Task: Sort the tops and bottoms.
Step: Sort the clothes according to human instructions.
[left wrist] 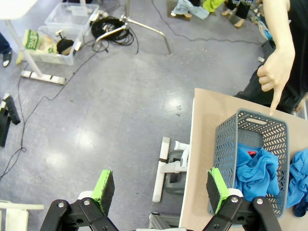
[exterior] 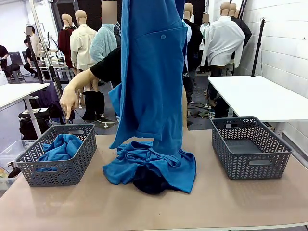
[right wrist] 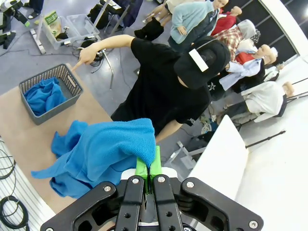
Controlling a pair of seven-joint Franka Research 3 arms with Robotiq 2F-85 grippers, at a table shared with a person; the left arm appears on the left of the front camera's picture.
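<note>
We see a blue top (exterior: 154, 72) hanging over the surface (exterior: 231, 202), pinched in our right gripper (right wrist: 148, 166), its hem meeting a blue heap (exterior: 168, 168) that lies over the dark bottoms (exterior: 149, 185). Another top (exterior: 60, 147) lies in the left basket (exterior: 72, 171), where a person's hand (exterior: 69, 101) points. Our left gripper (left wrist: 160, 187) is spread.

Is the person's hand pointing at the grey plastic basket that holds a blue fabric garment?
Yes, the hand aims its index finger down at that basket.
</note>
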